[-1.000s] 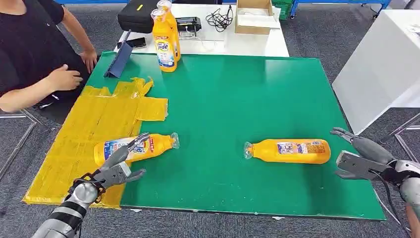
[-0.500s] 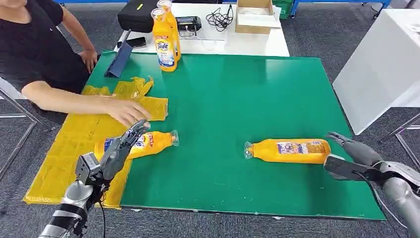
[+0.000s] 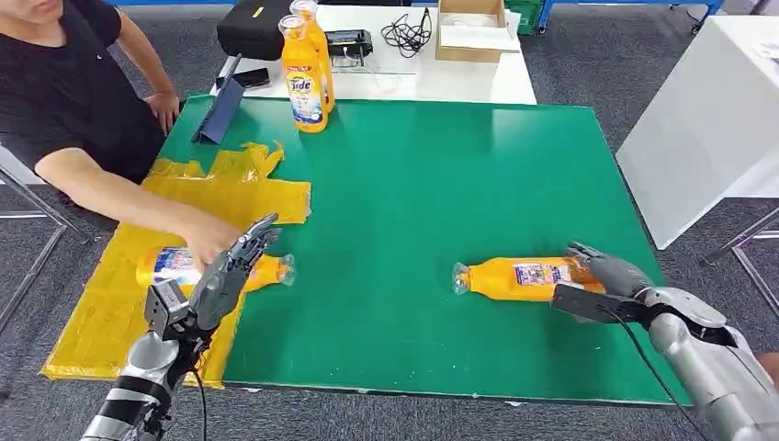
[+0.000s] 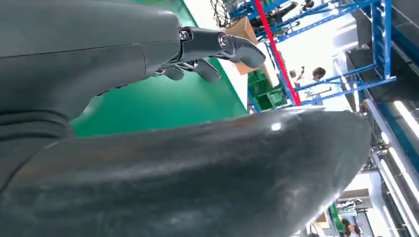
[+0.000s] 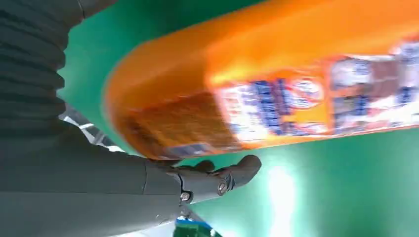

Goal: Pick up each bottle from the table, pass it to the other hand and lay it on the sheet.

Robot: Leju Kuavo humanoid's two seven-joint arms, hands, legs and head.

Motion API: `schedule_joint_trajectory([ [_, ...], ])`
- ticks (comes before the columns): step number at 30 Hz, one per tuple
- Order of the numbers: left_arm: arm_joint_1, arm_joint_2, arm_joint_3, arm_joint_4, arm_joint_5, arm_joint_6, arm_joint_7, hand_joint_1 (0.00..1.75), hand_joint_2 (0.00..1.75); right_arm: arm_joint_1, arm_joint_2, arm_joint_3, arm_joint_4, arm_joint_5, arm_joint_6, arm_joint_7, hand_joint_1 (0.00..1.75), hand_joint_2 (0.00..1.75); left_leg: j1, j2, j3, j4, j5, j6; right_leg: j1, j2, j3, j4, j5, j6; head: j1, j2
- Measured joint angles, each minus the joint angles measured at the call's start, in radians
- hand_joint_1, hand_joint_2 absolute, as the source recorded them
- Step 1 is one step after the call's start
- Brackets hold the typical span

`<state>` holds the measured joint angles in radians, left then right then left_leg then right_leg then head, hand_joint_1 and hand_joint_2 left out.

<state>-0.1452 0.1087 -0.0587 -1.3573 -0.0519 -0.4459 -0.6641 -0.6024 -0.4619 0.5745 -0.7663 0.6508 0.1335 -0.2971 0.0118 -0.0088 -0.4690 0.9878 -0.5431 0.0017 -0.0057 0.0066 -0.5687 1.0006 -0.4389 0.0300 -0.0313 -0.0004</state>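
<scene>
- We see our right hand (image 3: 592, 280) at 4 o'clock on the green table mat (image 3: 441, 184), spread around the base end of the orange plastic detergent bottle with a blue-and-white label (image 3: 524, 278).
- This bottle lies on its side, its clear cap pointing toward 9 o'clock. In the right wrist view the dark fingers (image 5: 232, 175) sit just under the bottle's base (image 5: 163, 123).
- The right hand has not closed on the bottle; the fingers bracket it, but firm contact is not visible.
- We judge that the approach from the base end leaves the body and neck free for the other hand to take over.
- Our left hand (image 3: 225, 276) hovers at 8 o'clock, fingers extended and apart, gripping nothing; the left wrist view shows its fingertips (image 4: 237, 47) against the room beyond the mat.
- A second orange bottle (image 3: 174, 266) lies on the crumpled yellow plastic sheet (image 3: 119, 303) at 9 o'clock. A person's hand (image 3: 207, 241) rests on it, so we judge that they are positioning it or taking it away.
- Two upright orange bottles (image 3: 303, 78) stand at 11 o'clock on the mat's far edge, beside a dark blue folder (image 3: 220, 110).
- Risk: a round bottle lying flat may roll away when pinched at one end.
</scene>
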Motion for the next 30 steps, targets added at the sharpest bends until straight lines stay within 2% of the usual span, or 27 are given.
schedule_joint_trajectory([
  [5,0.003,-0.004,0.000,-0.008,0.000,0.003,0.001,0.00,0.00,-0.044,0.061,0.027,0.053,0.050,-0.047,0.025,0.00,1.75,0.000,-0.001,0.000,0.000,0.000,0.000,0.000,0.000,0.000,0.000,0.000,0.000,0.000,0.000],
  [11,0.007,-0.005,0.003,-0.014,0.005,-0.001,0.003,0.00,0.00,-0.077,0.092,0.051,0.083,0.067,-0.029,0.026,0.00,1.75,0.000,-0.001,0.000,0.000,0.000,0.000,0.000,0.000,0.000,0.000,0.000,0.000,0.000,0.000],
  [12,0.006,-0.005,0.005,-0.014,0.007,-0.004,0.003,0.00,0.00,-0.081,0.096,0.055,0.088,0.071,-0.019,0.029,1.75,1.75,0.000,-0.001,0.000,0.000,0.000,0.000,0.000,0.000,0.000,0.000,0.000,0.000,0.000,0.000],
  [15,0.004,-0.008,0.005,-0.016,0.011,-0.010,0.008,0.00,0.00,-0.094,0.109,0.081,0.118,0.092,0.033,0.037,1.75,1.75,0.000,-0.001,0.000,0.000,0.000,0.000,0.000,0.000,0.000,0.000,0.000,0.000,0.000,0.000],
  [19,-0.017,-0.010,0.004,-0.010,0.029,-0.024,0.009,0.00,0.00,-0.141,0.106,0.143,0.179,0.095,0.177,0.018,1.75,1.75,0.000,-0.001,0.003,0.000,0.000,0.000,0.001,0.000,0.001,0.000,0.000,0.000,0.000,0.000],
  [30,-0.053,-0.012,0.001,0.020,0.039,-0.024,0.006,0.00,0.00,-0.180,0.082,0.215,0.243,0.047,0.247,0.011,1.75,1.75,-0.001,-0.001,0.008,0.000,0.000,0.000,0.002,0.000,0.006,-0.001,0.000,0.000,0.000,0.000],
])
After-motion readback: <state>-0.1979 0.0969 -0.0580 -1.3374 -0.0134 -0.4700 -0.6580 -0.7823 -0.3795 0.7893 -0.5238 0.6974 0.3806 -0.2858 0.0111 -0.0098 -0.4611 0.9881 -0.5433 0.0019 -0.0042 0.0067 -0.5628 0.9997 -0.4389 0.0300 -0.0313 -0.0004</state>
